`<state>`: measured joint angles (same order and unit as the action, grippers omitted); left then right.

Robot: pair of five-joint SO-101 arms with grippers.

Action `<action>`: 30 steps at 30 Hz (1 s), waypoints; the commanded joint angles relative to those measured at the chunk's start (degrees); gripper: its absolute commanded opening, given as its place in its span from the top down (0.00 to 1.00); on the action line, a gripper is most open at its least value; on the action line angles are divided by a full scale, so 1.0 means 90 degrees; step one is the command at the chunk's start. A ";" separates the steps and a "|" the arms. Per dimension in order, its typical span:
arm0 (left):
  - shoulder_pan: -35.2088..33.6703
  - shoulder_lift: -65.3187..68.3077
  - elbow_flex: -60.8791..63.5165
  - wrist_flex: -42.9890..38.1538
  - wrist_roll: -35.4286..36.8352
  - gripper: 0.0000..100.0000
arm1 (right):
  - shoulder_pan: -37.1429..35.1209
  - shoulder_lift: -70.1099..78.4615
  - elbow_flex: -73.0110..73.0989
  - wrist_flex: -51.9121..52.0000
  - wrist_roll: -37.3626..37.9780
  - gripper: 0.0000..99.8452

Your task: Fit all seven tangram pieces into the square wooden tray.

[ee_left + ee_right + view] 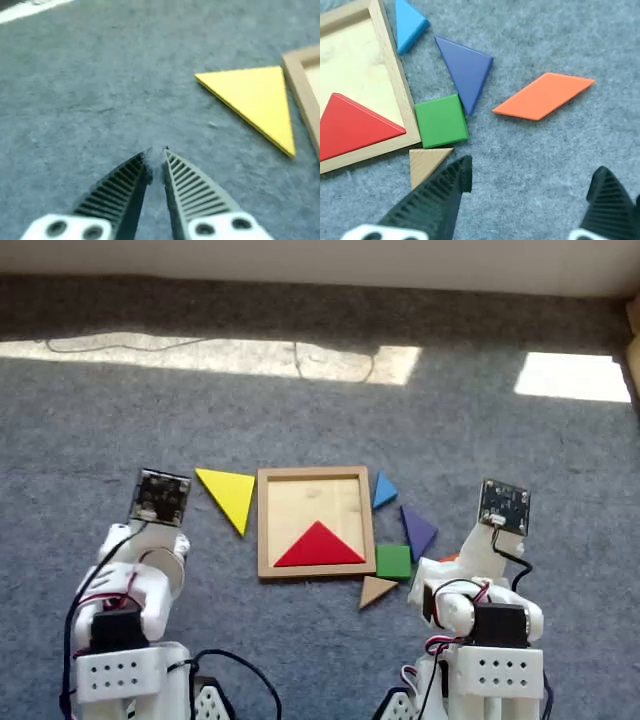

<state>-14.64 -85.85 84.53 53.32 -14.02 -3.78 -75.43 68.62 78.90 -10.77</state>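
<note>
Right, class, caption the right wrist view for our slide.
Right hand open over carpet near green square and wooden triangle; red triangle sits in tray.

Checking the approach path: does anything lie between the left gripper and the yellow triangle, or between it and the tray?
Nothing visible. Bare carpet separates the left gripper from the yellow triangle, which lies right beside the tray rim; the red triangle inside leaves most of the tray free.

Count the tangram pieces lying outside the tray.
6: yellow triangle left of the tray; blue triangle, purple triangle, green square, wooden triangle and orange parallelogram on its other side. The red triangle sits inside.
</note>
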 commanded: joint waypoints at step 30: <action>0.1705 0.7360 -0.5631 0.1807 0.1788 0.71 | 0.0044 -0.0132 0.0825 -0.1060 0.0029 0.84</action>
<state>-3.74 -28.79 38.20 74.86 -4.00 -3.78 -75.96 76.44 71.78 -10.42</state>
